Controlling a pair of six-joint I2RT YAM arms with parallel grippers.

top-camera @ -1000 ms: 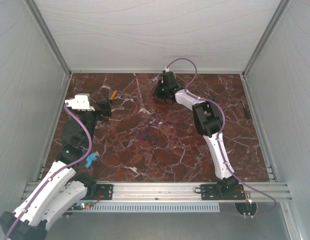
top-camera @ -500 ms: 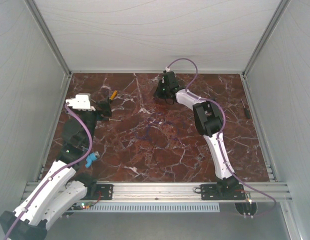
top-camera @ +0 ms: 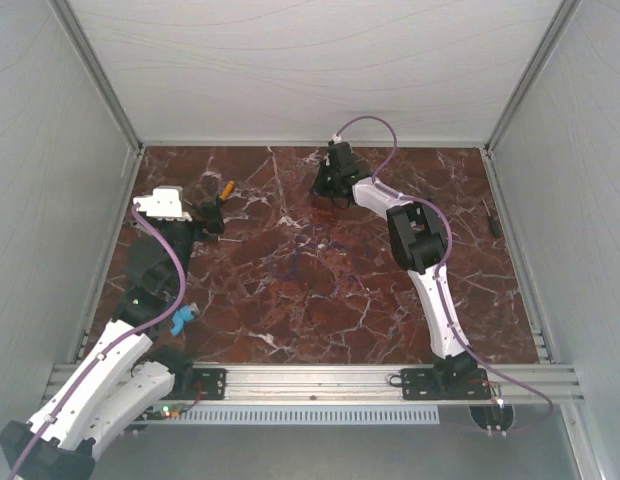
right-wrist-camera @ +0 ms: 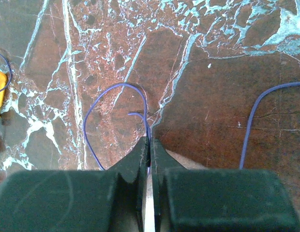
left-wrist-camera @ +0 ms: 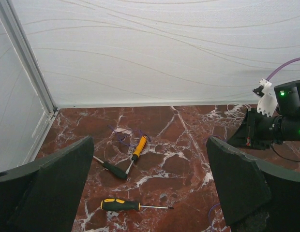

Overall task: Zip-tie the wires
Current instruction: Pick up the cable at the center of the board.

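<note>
Three screwdrivers lie on the desk: an orange-handled screwdriver (left-wrist-camera: pixel 139 147), a black-handled one (left-wrist-camera: pixel 113 170) just beside it, and a yellow-and-black one (left-wrist-camera: pixel 120 205) nearer. The left arm's fingers (left-wrist-camera: pixel 58 183) stand wide apart, framing the orange-handled screwdriver. Well right of it, the right arm's fingers (right-wrist-camera: pixel 135 159) are clamped on one loop of the hair-thin violet wires (right-wrist-camera: pixel 86 126). The red-brown, white-veined marble desk (top-camera: pixel 340 300) has pale panel walls (top-camera: pixel 320 70) on three sides.

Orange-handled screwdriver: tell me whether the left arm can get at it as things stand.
Probably yes. The left end effector is open and faces the orange-handled screwdriver across the marble table, with the yellow-and-black one lying in between. A dark-handled screwdriver lying at its tip may crowd the grasp.
</note>
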